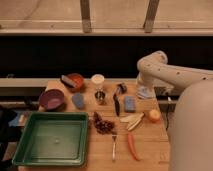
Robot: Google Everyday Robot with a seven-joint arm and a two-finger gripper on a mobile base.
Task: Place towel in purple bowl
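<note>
Jaws over table's [151,144] right rear; bowl [51,99] at left, behind tray [52,116].

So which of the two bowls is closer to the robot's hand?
The red bowl at the table's back; the purple bowl sits farther left. The gripper is at the table's right edge.

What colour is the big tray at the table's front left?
The tray is green, in the camera view. The gripper hangs over the table's right rear.
</note>
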